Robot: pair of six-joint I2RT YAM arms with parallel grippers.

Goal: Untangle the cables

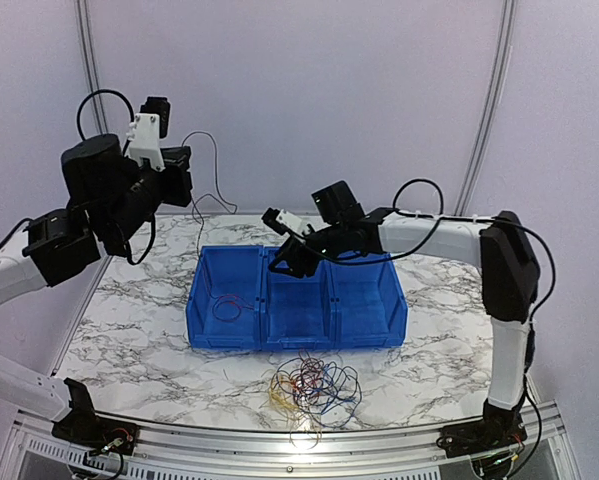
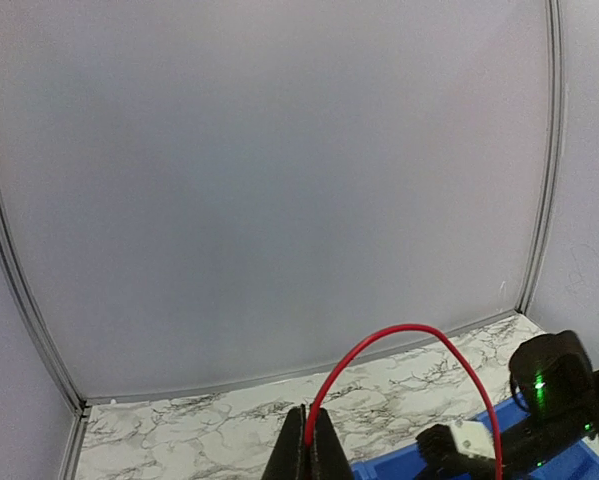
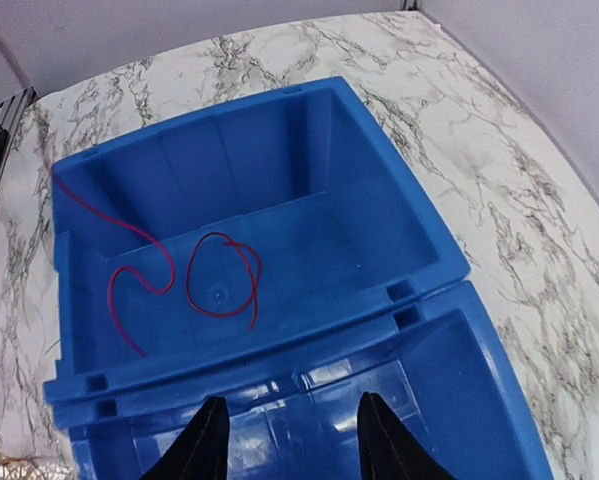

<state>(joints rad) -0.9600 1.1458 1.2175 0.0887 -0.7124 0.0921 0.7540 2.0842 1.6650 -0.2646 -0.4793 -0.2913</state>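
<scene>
**Left arm** (image 1: pixel 39 262): base at lower left of overhead view, links swung out to left, then folded back inward, wrist raised high.
**Left gripper** (image 1: pixel 182 172): carried at top of reach, pointing forward. 2 fingers (image 2: pixel 297 455) pressed together, red cable (image 2: pixel 409 335) pinched between tips.
**Right arm** (image 1: pixel 509 300): lower link upright from base at lower right, elbow bent sharply, forearm stretched level toward left.
**Right gripper** (image 1: pixel 287 258): tilted downward. 2 fingers (image 3: pixel 204 445) spread apart, tips free.
</scene>
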